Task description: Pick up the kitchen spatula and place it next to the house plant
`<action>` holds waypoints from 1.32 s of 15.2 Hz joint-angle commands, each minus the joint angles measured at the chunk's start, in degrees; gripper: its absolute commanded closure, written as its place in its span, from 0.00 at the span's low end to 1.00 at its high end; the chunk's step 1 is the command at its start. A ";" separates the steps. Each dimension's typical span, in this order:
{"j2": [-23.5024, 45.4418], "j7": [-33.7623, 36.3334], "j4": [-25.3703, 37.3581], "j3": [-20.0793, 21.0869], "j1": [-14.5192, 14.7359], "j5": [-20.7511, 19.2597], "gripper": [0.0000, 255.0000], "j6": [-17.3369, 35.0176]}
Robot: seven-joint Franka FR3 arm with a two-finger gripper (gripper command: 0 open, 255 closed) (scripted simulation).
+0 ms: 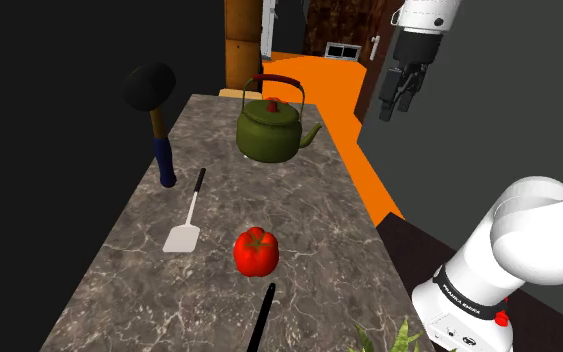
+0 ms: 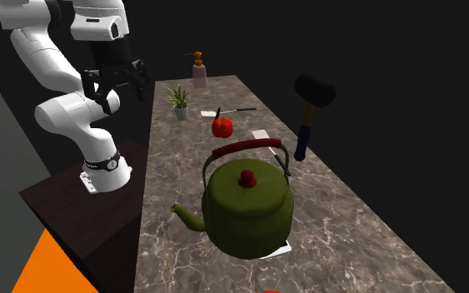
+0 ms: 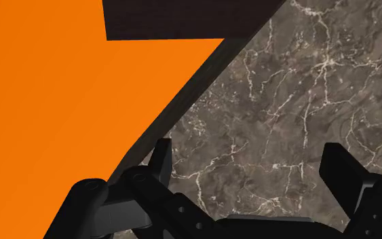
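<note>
Evidently nothing is done yet: the spatula (image 1: pixel 183 236) lies untouched on the worktop (image 1: pixel 309 200), well apart from the house plant (image 2: pixel 178 100); the empty jaws stand apart overhead.

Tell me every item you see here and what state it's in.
White-bladed black-handled spatula: lying flat, untouched.
Green kettle: upright, lid on.
Red bell pepper: upright.
Black-headed blue-handled mallet: standing, head up.
Small potted house plant: upright.
Black gripper: fingers open, empty.
</note>
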 commanded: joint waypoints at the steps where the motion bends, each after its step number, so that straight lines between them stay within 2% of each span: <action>1: 0.00 0.00 0.00 0.00 0.00 0.00 0.00 0.00; 6: 2.09 10.76 -2.65 6.53 0.87 4.51 0.00 5.74; 12: 8.21 23.43 -2.66 14.36 1.57 8.59 0.00 13.40; 16: 14.24 31.93 -0.72 19.48 1.44 9.79 0.00 18.54; 20: 21.59 40.81 2.75 24.36 0.82 9.19 0.00 23.32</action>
